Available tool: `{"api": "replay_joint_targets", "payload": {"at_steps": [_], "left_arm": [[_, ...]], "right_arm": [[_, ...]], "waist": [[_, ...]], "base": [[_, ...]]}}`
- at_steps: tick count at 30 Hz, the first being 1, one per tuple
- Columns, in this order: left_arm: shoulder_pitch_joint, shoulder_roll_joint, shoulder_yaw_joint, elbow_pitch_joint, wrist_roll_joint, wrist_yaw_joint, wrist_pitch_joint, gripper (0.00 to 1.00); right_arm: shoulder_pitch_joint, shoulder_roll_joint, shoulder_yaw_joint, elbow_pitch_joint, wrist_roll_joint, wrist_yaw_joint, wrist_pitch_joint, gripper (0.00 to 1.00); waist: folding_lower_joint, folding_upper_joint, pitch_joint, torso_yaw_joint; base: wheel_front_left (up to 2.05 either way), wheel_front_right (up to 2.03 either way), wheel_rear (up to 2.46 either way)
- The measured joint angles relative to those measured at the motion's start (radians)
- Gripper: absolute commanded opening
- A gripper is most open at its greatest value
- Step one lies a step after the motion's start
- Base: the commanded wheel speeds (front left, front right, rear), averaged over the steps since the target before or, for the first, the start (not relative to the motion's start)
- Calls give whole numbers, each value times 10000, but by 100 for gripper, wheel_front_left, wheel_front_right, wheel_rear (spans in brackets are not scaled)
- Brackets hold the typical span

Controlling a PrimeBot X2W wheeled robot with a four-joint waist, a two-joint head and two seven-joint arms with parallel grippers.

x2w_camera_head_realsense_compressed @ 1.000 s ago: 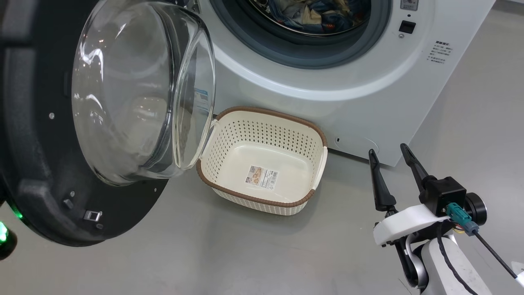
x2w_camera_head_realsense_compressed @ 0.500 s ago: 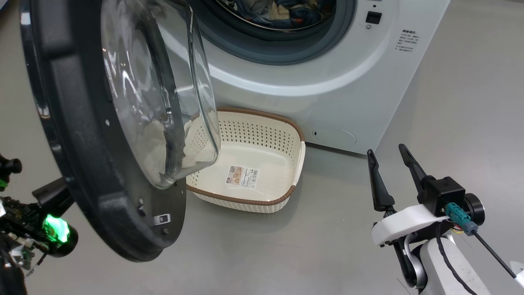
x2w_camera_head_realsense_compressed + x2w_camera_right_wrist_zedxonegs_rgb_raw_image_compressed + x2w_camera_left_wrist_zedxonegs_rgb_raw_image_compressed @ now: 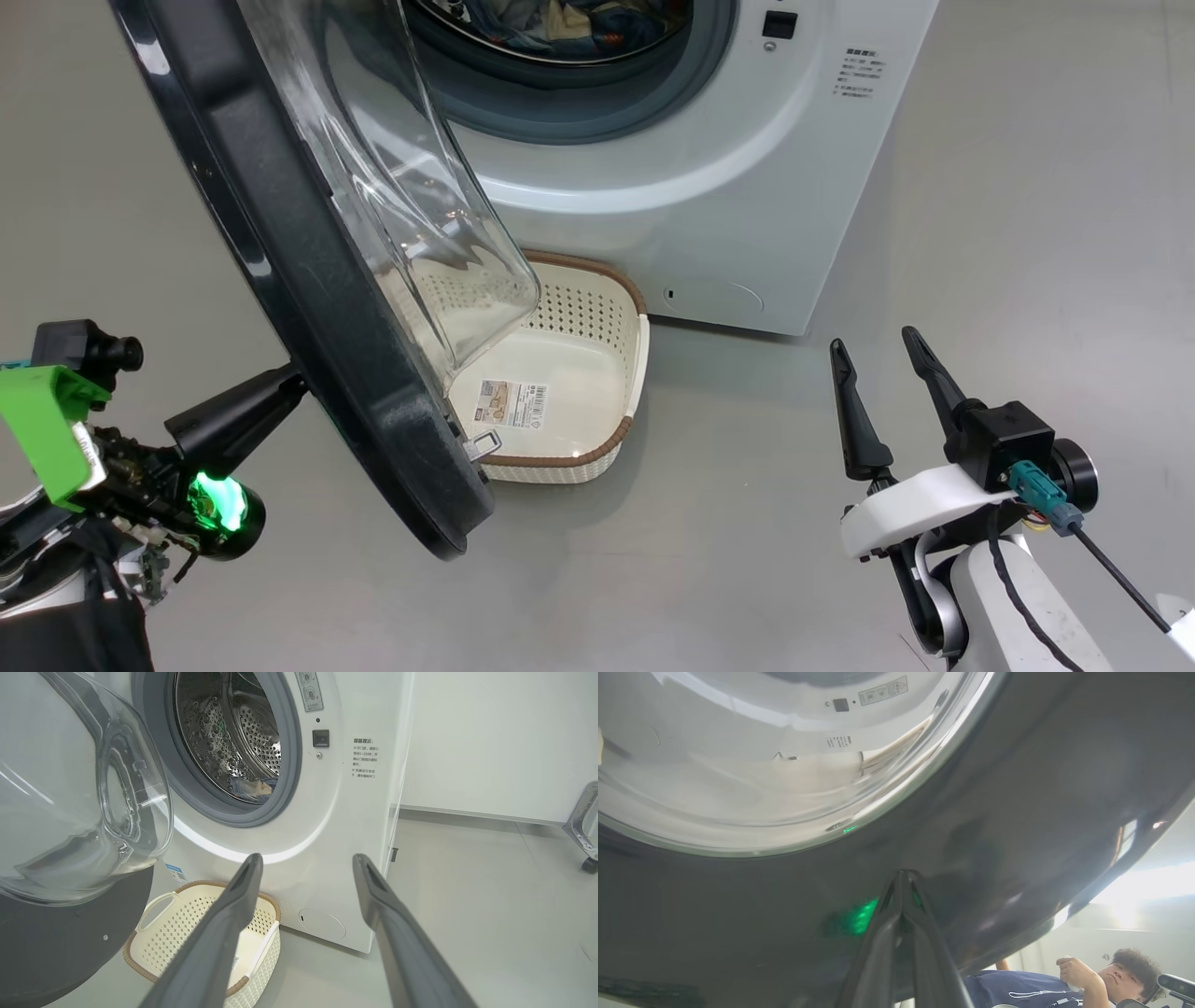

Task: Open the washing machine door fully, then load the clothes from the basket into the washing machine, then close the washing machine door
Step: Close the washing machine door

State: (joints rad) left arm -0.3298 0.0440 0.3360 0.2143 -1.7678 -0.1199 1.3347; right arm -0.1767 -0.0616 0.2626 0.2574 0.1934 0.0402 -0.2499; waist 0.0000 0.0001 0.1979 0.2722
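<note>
The washing machine door (image 3: 327, 308) is standing half-swung out from the washing machine (image 3: 672, 187), its black rim slanting down the left of the head view and its lower edge hanging over the near left corner of the basket (image 3: 597, 317). Bare grey floor (image 3: 1027, 233) is lying open to the right of the machine's corner and in front of the basket, and the right wrist view is showing that floor running back to a pale wall (image 3: 490, 742). The left gripper (image 3: 297, 381) is reaching in from the lower left with its fingers pinched together and nothing between them. In the left wrist view, its joined tips (image 3: 903, 873) are sitting against the door's glossy outer face, below the glass bowl (image 3: 411, 205). The right gripper (image 3: 870, 339) is hovering over the open floor with its fingers spread wide and empty, well apart from the door and to the right of the basket. The clothes (image 3: 551, 19) are lying inside the drum, cut off by the top edge of the head view, with a small part of them showing low in the mouth in the right wrist view. The door is covering the basket's left side, while the bowl is blurring the perforated wall behind it. A barcode label (image 3: 511, 401) is showing on the basket's bottom. A person (image 3: 1064, 984) is sitting beyond the door's edge.
</note>
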Motion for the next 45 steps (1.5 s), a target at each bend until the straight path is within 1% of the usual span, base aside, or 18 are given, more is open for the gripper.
{"api": "replay_joint_targets", "payload": {"at_steps": [7,21,24,33,35,37,41,43,45], "left_arm": [[13,-13,-2,-552,94,-29,-464,0],[-226,-146,-59,-1195,305,-31,-1436,0],[-364,-174,-86,-1277,380,-31,-1733,0],[-989,-201,71,-1423,675,-31,-2871,0],[-1098,-203,59,-1417,926,-31,-3081,0],[-1183,-207,40,-1398,1055,-31,-3254,0],[-1335,-209,-151,-1254,1076,-31,-3551,0],[-1377,-228,-228,-1200,1074,-31,-3685,0],[-1446,-230,-366,-1068,1024,-31,-3816,0]], "right_arm": [[-21,6,19,-109,2,-119,-2,100],[-39,21,59,-403,77,-251,-27,100],[-48,27,79,-477,86,-328,-27,100],[-66,40,109,-646,113,-355,-27,100],[-67,42,117,-694,155,-428,-27,100],[-71,42,117,-740,165,-428,-27,100],[-84,50,48,-844,165,-525,-27,100],[-87,50,2,-863,165,-531,-27,100],[-87,52,-96,-886,165,-617,-27,100]], "waist": [[0,0,81,-581],[0,0,270,-2069],[0,0,331,-2382],[0,0,588,-3232],[0,0,659,-3387],[0,0,734,-3522],[0,0,890,-3703],[0,0,943,-3737],[0,0,950,-3711]], "base": [[0,0,0],[0,0,0],[0,0,0],[0,0,0],[0,0,0],[0,0,0],[0,0,0],[0,0,0],[0,0,0]]}}
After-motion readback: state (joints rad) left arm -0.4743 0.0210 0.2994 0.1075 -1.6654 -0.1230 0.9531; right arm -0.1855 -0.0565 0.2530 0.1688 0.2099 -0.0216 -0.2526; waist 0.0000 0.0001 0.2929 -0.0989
